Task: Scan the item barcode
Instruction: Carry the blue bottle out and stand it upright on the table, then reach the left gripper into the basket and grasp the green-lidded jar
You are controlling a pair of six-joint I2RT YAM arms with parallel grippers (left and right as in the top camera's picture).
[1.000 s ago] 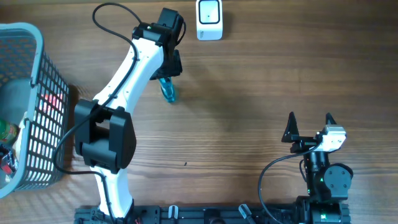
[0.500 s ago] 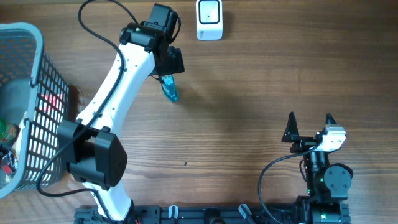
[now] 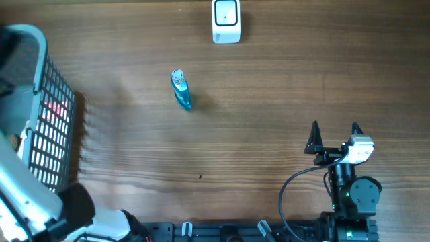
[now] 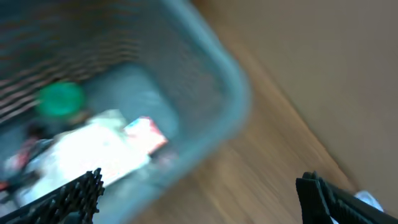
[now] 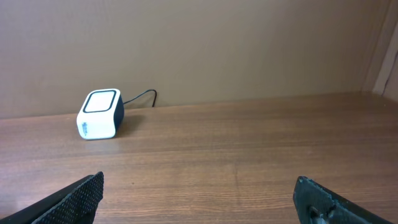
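Bottle (image 3: 181, 90), small and of clear blue plastic, is alone on the wood-grain table (image 3: 269, 101), well apart from both arms. Its pale round end points toward the white scanner (image 3: 226, 21) and its blue end toward our bases. Our left arm (image 3: 27, 195) hangs over the mesh basket (image 3: 40, 81), left jaws wide and empty. Right jaws are wide too.

My left end effector (image 4: 202, 183) is spread wide, and my left arm (image 3: 23, 191) shows blurred at the lower-left edge. My right end effector (image 3: 334, 133) sits near its base, fingers wide apart.
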